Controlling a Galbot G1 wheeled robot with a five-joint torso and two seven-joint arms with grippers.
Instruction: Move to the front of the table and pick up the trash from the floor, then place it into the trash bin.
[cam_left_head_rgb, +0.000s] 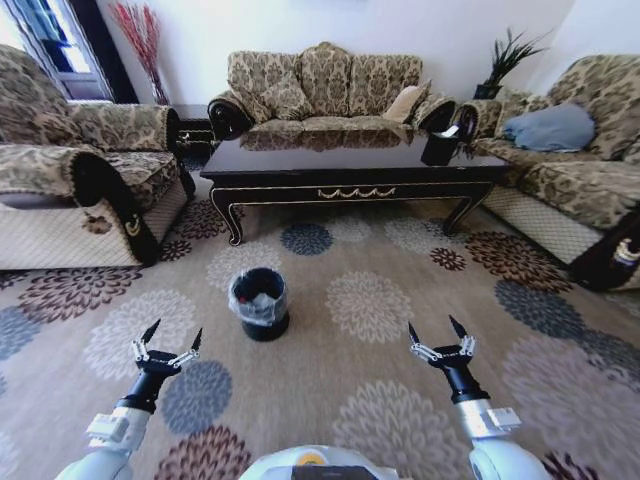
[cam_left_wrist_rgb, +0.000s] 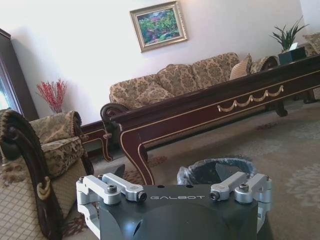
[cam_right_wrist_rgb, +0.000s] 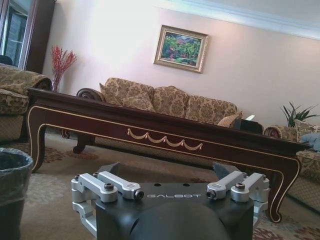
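Item: table (cam_left_head_rgb: 355, 165); long, dark glossy wood, gold scroll on front rail; upper centre of the head view, spanning about half of its width; a dark box-like object (cam_left_head_rgb: 440, 148) stands on its right end

Item: trash bin (cam_left_head_rgb: 259, 302); small round black bin with shiny liner, upright on the patterned carpet (cam_left_head_rgb: 370, 300); left of centre in the head view, in front of the table and apart from it; its rim also appears low in the left wrist view and at the lower left edge of the right wrist view

Item: trash; no litter piece can be made out on the visible carpet; the busy floral pattern could easily hide small scraps, and anything under the table is in shadow

Item: left gripper (cam_left_head_rgb: 168, 344); lower left of the head view, fingers spread wide, holding nothing, above bare carpet below and left of the bin

Item: right gripper (cam_left_head_rgb: 438, 337); lower right of the head view, fingers likewise spread wide, empty, well apart from the bin

Surroundings: sofa (cam_left_head_rgb: 325, 90) behind the table; armchairs at both frame edges

Risks, as judged: with no trash located, a reach now would close on nothing; pale carpet motifs may be mistaken for tissue; driving closer could nudge or tip the light bin, which stands in the path to the table; a low arm could catch the table's rail or curved leg
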